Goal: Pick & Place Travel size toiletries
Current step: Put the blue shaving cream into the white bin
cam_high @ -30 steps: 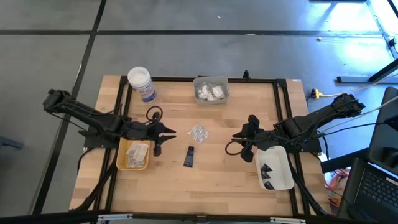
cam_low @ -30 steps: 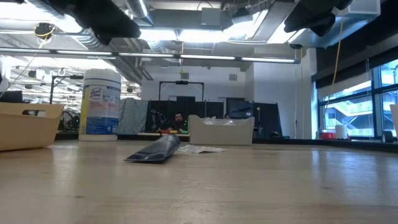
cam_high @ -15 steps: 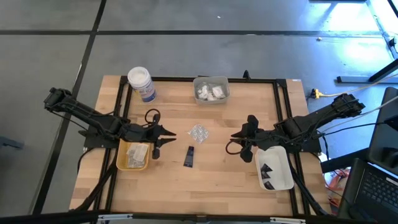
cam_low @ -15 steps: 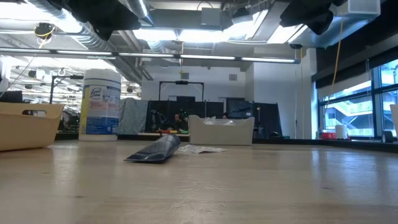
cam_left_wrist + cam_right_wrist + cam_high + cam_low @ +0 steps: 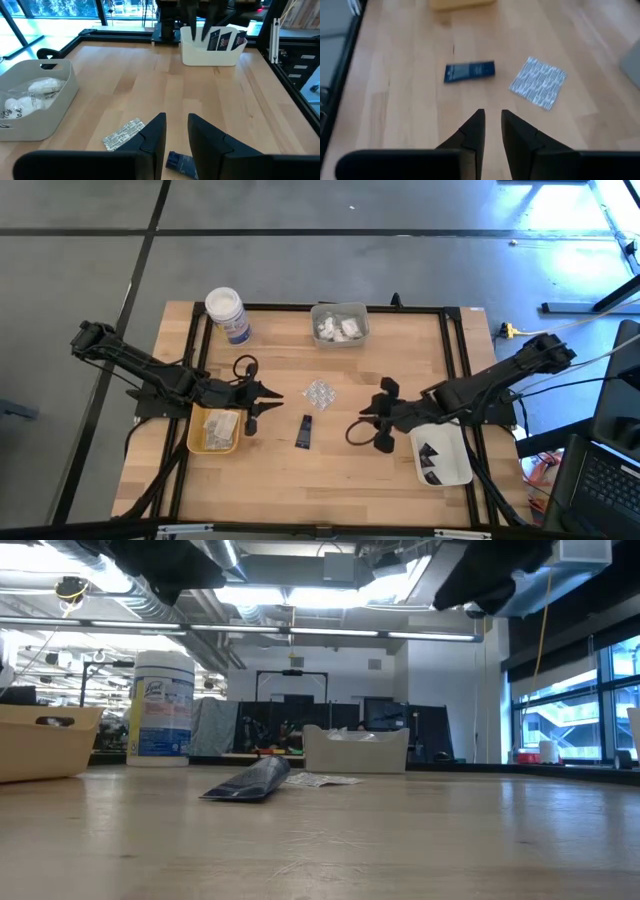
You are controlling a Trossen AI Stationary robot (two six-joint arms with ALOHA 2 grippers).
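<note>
A dark blue tube [image 5: 304, 432] is seen lying flat on the bare wood near the middle of the table [image 5: 330, 480], with a silvery packet lying just beyond it, apart from it. Both are also seen from the right wrist, the tube [image 5: 469, 71] beside the silvery packet [image 5: 538, 82]. White lumpy packets [image 5: 336, 329] are held in the grey tray [image 5: 362, 322] at the far edge, flat packets [image 5: 220, 427] in the yellow tray [image 5: 193, 438] on the left, and dark wedges [image 5: 430, 455] in the white tray [image 5: 458, 470] on the right.

The right gripper [image 5: 372, 423] is held above the table just right of the tube, its fingers a narrow gap apart and empty. The left gripper [image 5: 268, 397] is poised beside the yellow tray, left of the silvery packet, its fingers likewise slightly parted around nothing. A white jar with a blue label [image 5: 227, 314] stands at the far left corner.
</note>
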